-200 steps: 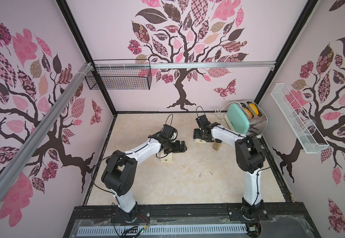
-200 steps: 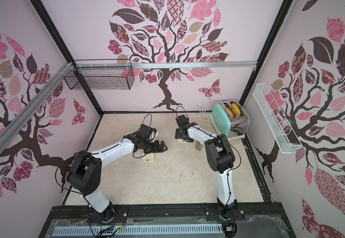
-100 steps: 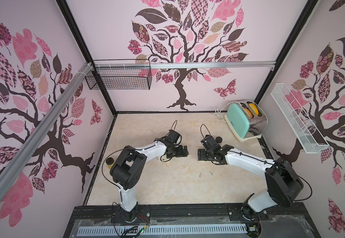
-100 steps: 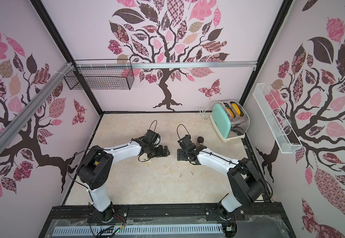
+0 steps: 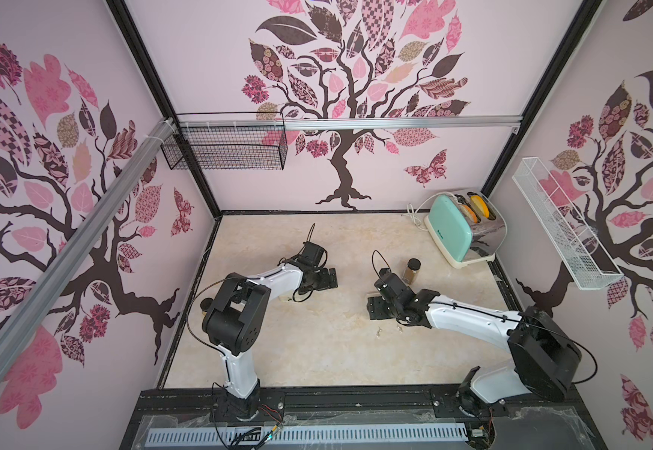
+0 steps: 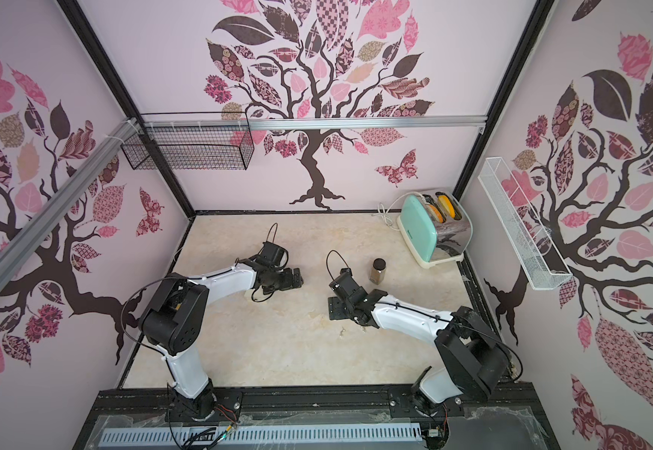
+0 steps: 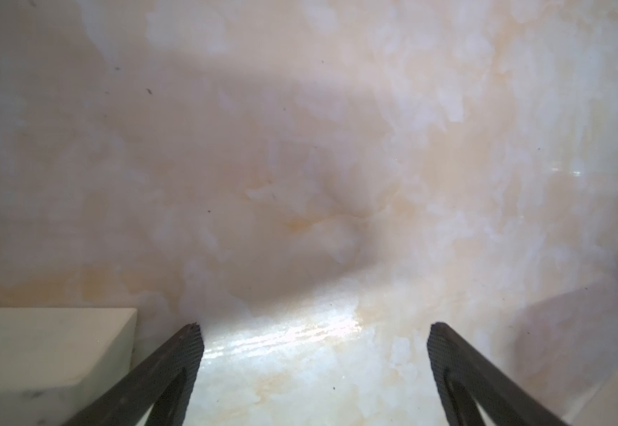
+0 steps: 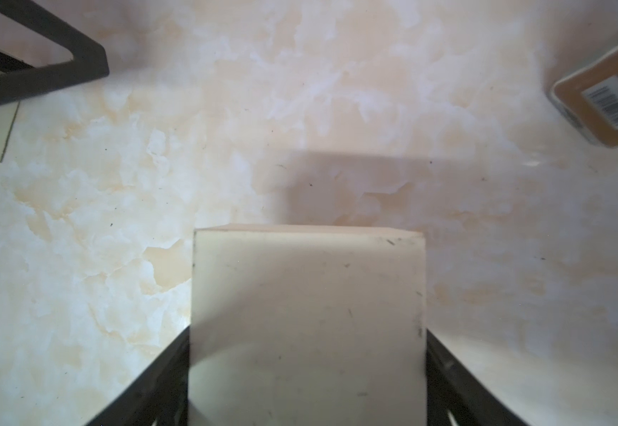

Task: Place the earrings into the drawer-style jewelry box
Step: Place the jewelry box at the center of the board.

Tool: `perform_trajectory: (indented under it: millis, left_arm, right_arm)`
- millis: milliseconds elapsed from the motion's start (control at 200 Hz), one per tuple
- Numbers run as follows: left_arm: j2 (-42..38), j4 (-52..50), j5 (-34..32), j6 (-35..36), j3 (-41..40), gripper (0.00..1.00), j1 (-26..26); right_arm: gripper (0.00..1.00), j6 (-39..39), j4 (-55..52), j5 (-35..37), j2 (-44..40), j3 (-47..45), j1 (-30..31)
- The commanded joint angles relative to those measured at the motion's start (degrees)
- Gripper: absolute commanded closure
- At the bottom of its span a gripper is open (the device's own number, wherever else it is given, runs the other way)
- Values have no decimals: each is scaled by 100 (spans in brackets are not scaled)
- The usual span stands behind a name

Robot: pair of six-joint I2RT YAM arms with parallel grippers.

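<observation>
Beside the earrings [image 5: 378, 332] looms the right arm [image 5: 469, 316], brown jar [image 5: 413, 270] beyond.

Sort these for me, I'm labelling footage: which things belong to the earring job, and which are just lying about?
Job: earrings; cream box in the right tool; pale box beside the left tool.
Lying about: jar; toaster; wire basket.

Two earrings [image 6: 341, 332] on table [image 6: 278, 350] just beside right tool [image 6: 336, 307]; jar [image 6: 378, 271] upright nearby; left tool [image 6: 295, 279] well apart.
</observation>
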Motion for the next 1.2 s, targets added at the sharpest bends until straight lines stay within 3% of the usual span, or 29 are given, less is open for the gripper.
perform_trajectory:
  millis: [0,285,540,850,1060,1195]
  left_arm:
    - [-133,-155,-451,-54,-93,2,42]
    - [-463,-221,-781,-435,-38,2,94]
    - [-1527,-348,-590,-388,-254,2,104]
    - [-2113,-477,-481,-209,-769,2,137]
    - [-2137,-492,-254,-154,-872,2,157]
    - [-2098,-469,0,-99,-911,2,157]
  right_arm:
    - [26,-67,200,-40,118,87,195]
    - [23,-1001,421,69,876,673,806]
    - [21,-1987,886,-316,1527,1098,846]
    - [16,-2766,1080,23,2469,1903,846]
    - [1,-3022,1106,92,2597,2167,846]
    - [1,-2938,856,122,2339,2178,846]
